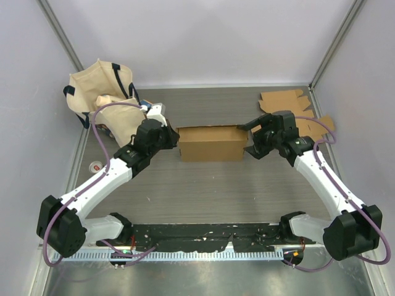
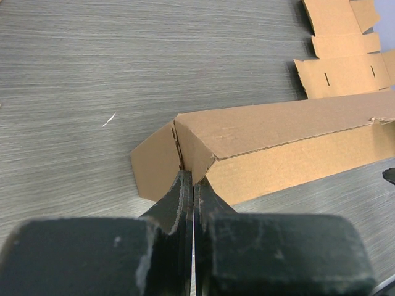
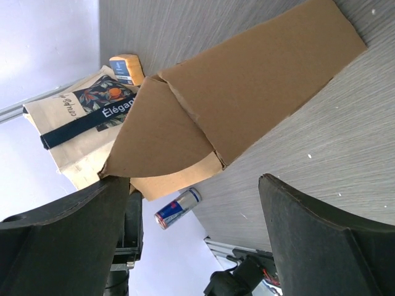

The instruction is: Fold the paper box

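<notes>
1. While the paper box (image 1: 212, 143) is held lengthwise above the worktop (image 1: 203, 185), it spans the gap between the two hands, one short end towards each.
2. At the left hand (image 1: 170, 137) the fingers (image 2: 185, 197) are pressed flat together with no gap between them. Their tips sit at the near corner of the box (image 2: 290, 148), right where an end flap angles away from the body. Thin cardboard is caught between them.
3. Seen from the left wrist, that flap stands out to the left of the fingertips, and the long body of the box runs away to the right.
4. The right hand (image 1: 250, 139) is spread wide and has hold of nothing. In its wrist view the two fingers (image 3: 321, 240) stand far apart at the bottom of the frame.
5. Ahead of the right hand (image 3: 194, 180), the box (image 3: 247, 92) shows a rounded end flap hanging loose. The flap's tip is close to the finger on the left side of that view, though contact cannot be made out.
6. Beyond the right hand, towards the far right corner of the worktop, lie flat cardboard blanks (image 1: 290, 108), apart from the box.
7. Behind the left hand a cream tote bag (image 1: 102, 92) slumps at the far left edge.
8. In the right wrist view a drink can (image 3: 177, 208) shows beyond the box, past the left hand.
</notes>
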